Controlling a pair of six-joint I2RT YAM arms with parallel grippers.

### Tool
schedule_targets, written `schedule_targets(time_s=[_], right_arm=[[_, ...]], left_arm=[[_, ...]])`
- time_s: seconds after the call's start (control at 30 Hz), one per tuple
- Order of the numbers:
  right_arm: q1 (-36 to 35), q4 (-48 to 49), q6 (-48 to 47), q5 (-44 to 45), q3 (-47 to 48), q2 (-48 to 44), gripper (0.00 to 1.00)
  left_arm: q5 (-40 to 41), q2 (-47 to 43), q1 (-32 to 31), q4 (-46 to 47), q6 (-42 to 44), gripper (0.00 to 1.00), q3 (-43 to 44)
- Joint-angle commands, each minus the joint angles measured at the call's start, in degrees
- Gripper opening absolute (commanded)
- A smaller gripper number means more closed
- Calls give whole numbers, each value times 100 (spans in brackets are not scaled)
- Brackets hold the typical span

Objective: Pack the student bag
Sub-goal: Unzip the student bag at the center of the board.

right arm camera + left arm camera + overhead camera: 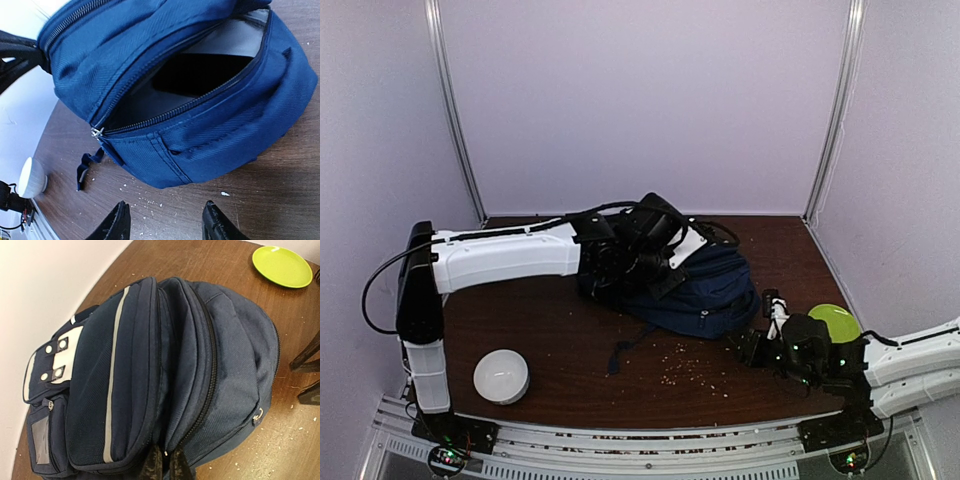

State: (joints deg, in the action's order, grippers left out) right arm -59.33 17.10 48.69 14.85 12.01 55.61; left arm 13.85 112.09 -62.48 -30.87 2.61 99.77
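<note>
Bag [705, 290] lies on its side mid-table [550, 320], main pocket unzipped, grey lining exposed; left gripper [164, 467] clenched on bag's zip edge at its top; right gripper [167, 222] released, fingers apart, holding nothing, just beside bag's open pocket; green plate [835, 322] right of bag; white bowl [501, 376] well left of bag; crumbs [695, 372] before bag

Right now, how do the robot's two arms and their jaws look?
Both arms have white plastic shells with black joints. The left arm has a looping black cable near its base. The right arm has a black wrist unit with small green lights. The jaws are black and tapered.
</note>
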Motion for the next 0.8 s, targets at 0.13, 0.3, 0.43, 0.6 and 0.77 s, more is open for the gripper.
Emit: schedule_targets(time_s=[0.13, 0.3, 0.43, 0.6, 0.77], right_arm=[[-234, 1061, -364, 318, 696, 1321, 47], [-240, 1589, -232, 516, 782, 1962, 43], [-238, 1805, -91, 372, 821, 2361, 43], [-247, 1886, 76, 384, 932, 2677, 40], [-278, 1656, 156, 439, 1246, 2907, 30]], left_arm=[[-530, 153, -10, 310, -473, 0, 522], [-629, 369, -10, 318, -533, 0, 606], [-687, 502, -10, 335, -580, 0, 636], [-742, 516, -10, 337, -581, 0, 620], [-768, 512, -10, 341, -585, 0, 630]])
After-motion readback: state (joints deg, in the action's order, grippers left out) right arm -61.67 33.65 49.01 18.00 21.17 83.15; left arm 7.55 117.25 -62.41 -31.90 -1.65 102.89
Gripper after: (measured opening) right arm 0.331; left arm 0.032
